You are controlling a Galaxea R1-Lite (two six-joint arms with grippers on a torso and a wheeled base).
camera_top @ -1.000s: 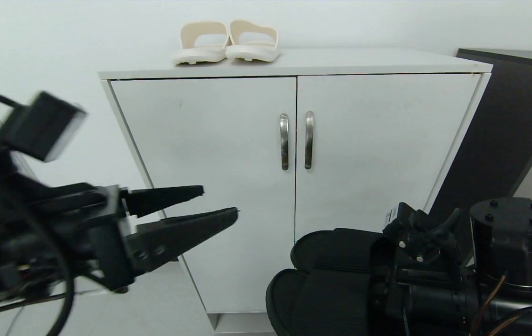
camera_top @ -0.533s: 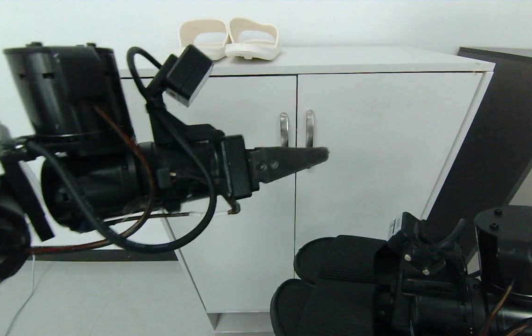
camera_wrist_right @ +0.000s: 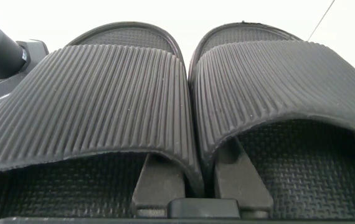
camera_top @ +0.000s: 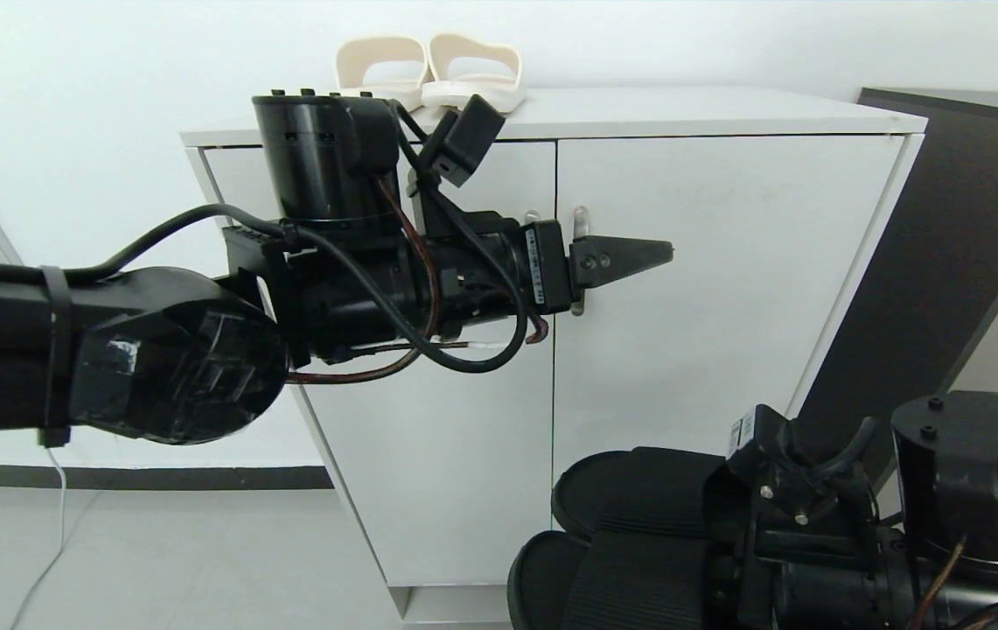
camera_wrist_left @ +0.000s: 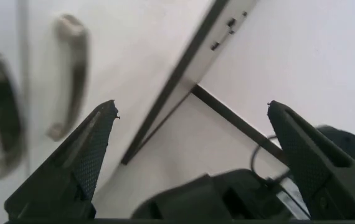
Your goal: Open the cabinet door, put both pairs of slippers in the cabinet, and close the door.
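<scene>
The white cabinet stands with both doors closed. Its two metal handles meet at the middle seam and also show in the left wrist view. My left gripper reaches across the left door at handle height, its tip just past the handles, and it is open with nothing between the fingers. A beige pair of slippers rests on the cabinet top. Low on the right, my right gripper is shut on the black pair of slippers, pinching their inner edges.
A dark panel leans against the cabinet's right side. A white wall with a dark baseboard runs to the left, and open floor lies in front of it.
My left arm has risen and swung right, from low on the left up to the handles, and the wrist has rolled. The right arm with the black slippers has hardly moved.
</scene>
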